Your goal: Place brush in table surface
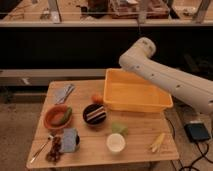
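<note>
The table surface [140, 132] is a light wooden plank top in the lower middle of the camera view. A striped, layered slice of cake seems to lie in the dark bowl [94, 120] near the table's middle. Only the white arm [165, 75] shows, reaching from the right edge to a rounded joint above the far left corner of the yellow bin. My gripper is hidden behind that arm, and nothing of it shows over the table.
The yellow bin [137, 95] fills the back right. An orange bowl [56, 119], orange fruit [96, 98], grey packet [65, 92], blue packet [69, 139], thin utensil [40, 150], white cup [116, 143], green piece [119, 128] and yellow banana-shaped piece [157, 142] lie around. A black box [197, 131] sits on the floor.
</note>
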You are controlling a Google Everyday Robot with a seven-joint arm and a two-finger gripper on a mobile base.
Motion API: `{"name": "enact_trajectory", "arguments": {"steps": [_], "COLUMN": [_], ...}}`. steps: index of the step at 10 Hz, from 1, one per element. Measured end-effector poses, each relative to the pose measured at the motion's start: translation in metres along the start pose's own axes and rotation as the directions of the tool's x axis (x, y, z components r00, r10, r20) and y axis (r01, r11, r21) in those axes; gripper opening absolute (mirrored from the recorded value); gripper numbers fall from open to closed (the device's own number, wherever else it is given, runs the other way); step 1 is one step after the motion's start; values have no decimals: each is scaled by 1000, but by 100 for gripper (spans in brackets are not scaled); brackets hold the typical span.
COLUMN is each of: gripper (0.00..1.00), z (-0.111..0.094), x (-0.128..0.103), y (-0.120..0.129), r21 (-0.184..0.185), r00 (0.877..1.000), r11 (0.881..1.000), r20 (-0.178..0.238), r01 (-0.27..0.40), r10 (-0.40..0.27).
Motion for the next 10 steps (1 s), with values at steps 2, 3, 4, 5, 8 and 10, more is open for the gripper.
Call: {"name": "enact_trajectory", "arguments": {"steps": [2,3,4,5,8,10], "gripper": [0,0,0,0,0,0], "z": [-3,1,9,20,44,44], "x": [-25,-38,-48,-61,-88,-86], "y": [-38,-58,-71,-86,-109,-108], "r21": [32,45,52,64,107,106], "r00": [999,998,997,996,988,988], "r11": [999,997,996,994,986,987], "r20": [-27,-27,-21,-5,75,74], "r01": [43,63,75,93,125,124], "r10": [-42,-62,-74,-93,-134,-132]}}
